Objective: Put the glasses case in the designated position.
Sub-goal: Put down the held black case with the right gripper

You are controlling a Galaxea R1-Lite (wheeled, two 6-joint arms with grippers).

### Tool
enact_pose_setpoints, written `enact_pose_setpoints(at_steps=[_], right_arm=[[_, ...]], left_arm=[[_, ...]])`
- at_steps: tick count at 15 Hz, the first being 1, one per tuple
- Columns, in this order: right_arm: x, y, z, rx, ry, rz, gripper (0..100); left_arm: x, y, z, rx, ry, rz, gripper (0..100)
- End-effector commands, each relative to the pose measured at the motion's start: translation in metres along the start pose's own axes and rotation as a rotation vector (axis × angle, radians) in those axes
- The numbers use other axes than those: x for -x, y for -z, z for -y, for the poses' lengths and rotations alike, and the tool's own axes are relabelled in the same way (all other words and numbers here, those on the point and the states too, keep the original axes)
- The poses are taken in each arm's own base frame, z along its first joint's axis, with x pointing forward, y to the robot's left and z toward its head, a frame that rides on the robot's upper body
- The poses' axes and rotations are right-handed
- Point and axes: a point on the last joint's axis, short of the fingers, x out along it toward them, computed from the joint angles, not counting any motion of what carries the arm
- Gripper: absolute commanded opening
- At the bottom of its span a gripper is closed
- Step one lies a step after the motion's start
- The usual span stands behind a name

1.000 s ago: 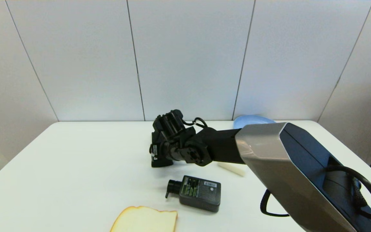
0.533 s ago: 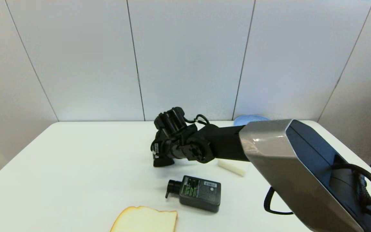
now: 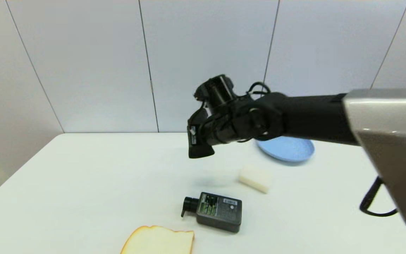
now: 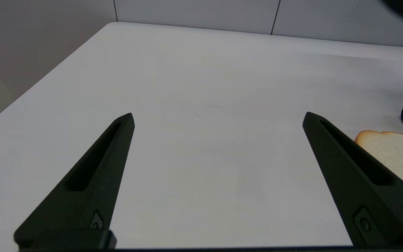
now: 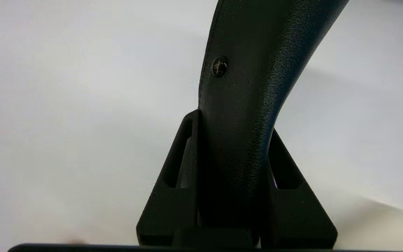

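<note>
Step in hand looks like transport: right gripper (image 5: 234, 175) is clamped on the case (image 5: 247, 105), fingers (image 5: 173, 175) pressed against both its sides, snap button facing the wrist camera. In the head view the gripper (image 3: 197, 150) hangs in the air with the case (image 3: 199, 150) clear of the table (image 3: 83, 176), above and behind the bottle (image 3: 217, 211), left of the blue plate (image 3: 287, 148). Target spot isn't marked anywhere I can see, so next move needs a carry to it, then lower and release. Left gripper (image 4: 219, 119) idle, wide open, holding nothing, low over the table just left of the bread (image 4: 394, 150). Bottle label has a green panel and a white tag; text too small to read. White block (image 3: 256, 178) sits behind-right of the bottle.
</note>
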Motion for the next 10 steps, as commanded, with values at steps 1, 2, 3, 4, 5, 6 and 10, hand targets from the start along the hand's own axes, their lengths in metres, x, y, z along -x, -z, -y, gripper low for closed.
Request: enact_pose_setpoints(at_steps=[1,2,3,4,5,6,10], right_arm=[[0.144,-0.029,0.075,0.092,0.066,0.042,0],[0.166,-0.025,0.087,0.105,0.099,0.056,0],[0.194,-0.016,0.099,0.115,0.136,0.074,0],[0.207,-0.009,0.105,0.122,0.155,0.078,0],[0.223,0.007,0.114,0.133,0.195,0.055,0],[0.229,0.015,0.118,0.141,0.211,0.044,0],[0.256,0.078,0.13,0.163,0.268,-0.049,0]], left_arm=[[0.0,0.0,0.0,0.001,0.0,0.001,100],[0.0,0.0,0.0,0.001,0.0,-0.002,100],[0.0,0.0,0.0,0.001,-0.001,0.001,100],[0.0,0.0,0.0,0.001,-0.001,0.001,100],[0.0,0.0,0.0,0.001,-0.001,0.001,100],[0.0,0.0,0.0,0.001,0.0,0.001,100],[0.0,0.0,0.0,0.001,-0.001,0.001,100]])
